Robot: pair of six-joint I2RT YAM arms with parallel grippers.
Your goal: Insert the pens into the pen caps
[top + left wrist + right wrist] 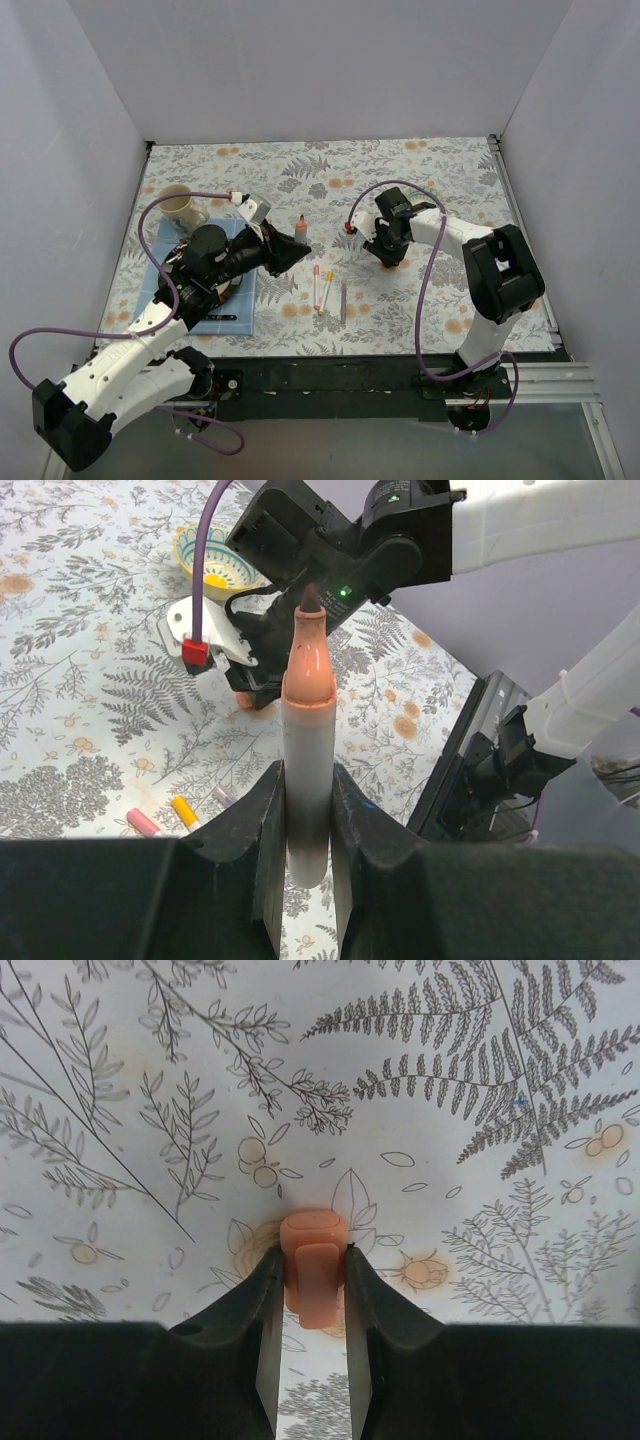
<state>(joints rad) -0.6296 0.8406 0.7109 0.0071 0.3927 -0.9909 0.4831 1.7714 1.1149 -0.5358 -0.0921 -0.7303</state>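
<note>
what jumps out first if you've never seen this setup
An orange-tipped pen clamped upright in the left jaws, over the middle of the fern-print cloth, catches the eye first. Just right of it, the right jaws pinch a small orange cap close to the cloth. Nearer the arms lie three more pens, side by side.

Arms are chunky white plastic shells (pixel 120 380) with black joints. Thin purple cable (pixel 205 560) and red plug (pixel 195 652) behind the right claw (pixel 311 1260), matte black fingers (pixel 262 1330), tiny green LED (pixel 342 591).
</note>
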